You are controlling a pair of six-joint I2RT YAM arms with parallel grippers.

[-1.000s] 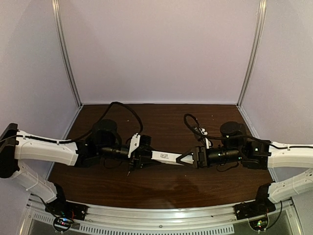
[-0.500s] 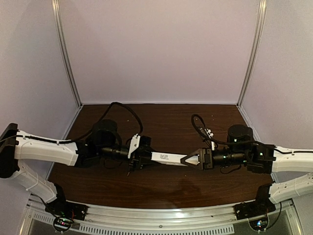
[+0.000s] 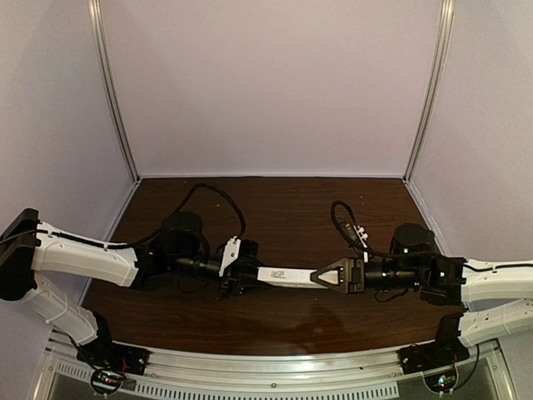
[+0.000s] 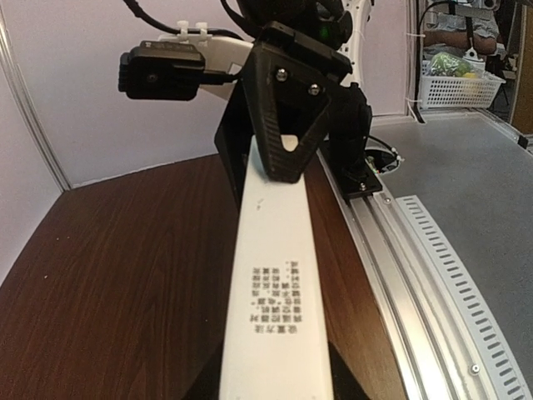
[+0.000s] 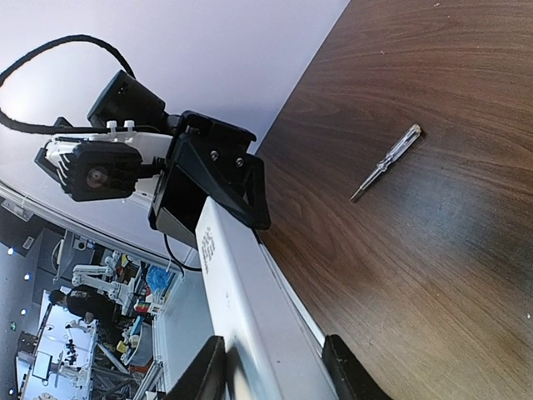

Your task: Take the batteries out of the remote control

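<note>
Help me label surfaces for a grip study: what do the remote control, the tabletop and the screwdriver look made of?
The remote control looks like smooth white plastic, faintly glossy, with printed text. The tabletop appears to be dark wood or wood-look laminate: grain streaks, soft sheen. The screwdriver seems to have a thin metal shaft and a clear plastic handle.

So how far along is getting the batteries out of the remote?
Done: the remote control is off the table, the left gripper clamping one end, the right gripper the other. In hand: just that grip; its back looks closed. Left: no battery is out yet; the screwdriver lies on the table.
</note>
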